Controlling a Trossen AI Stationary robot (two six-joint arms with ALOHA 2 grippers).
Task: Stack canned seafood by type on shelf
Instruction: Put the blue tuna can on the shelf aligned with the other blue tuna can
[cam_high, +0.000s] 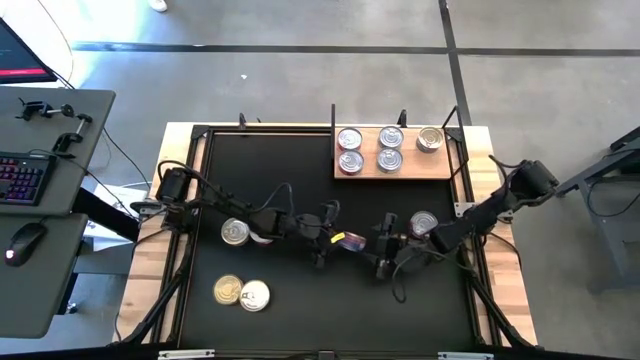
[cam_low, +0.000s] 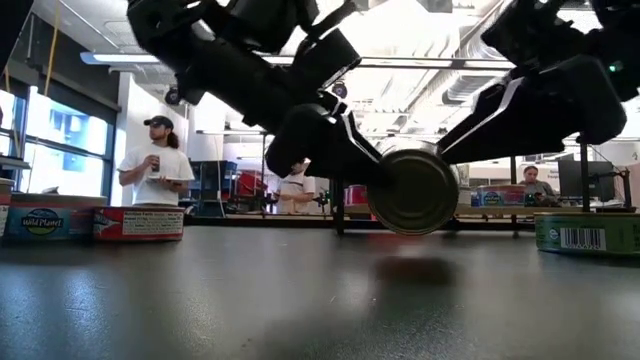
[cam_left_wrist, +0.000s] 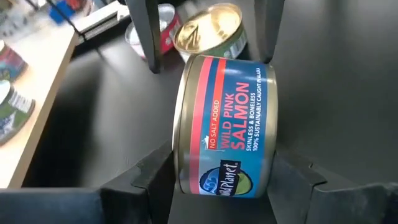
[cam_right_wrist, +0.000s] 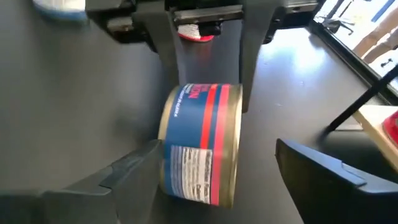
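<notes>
A salmon can (cam_left_wrist: 227, 127) is pinched on its flat ends between the left jaws, lifted on edge above the black mat (cam_high: 260, 180). The left gripper (cam_high: 337, 238) is met by the right gripper (cam_high: 383, 247) mid-mat. The right jaws are spread wide, with the can between them and up against one finger, clear of the other. Two other cans are seen just behind the right jaws; four cans (cam_high: 235, 232) lie behind the left jaws. Five cans (cam_high: 390, 148) are set on the shelf (cam_high: 440, 166), beyond the right jaws at the worktop's far edge.
</notes>
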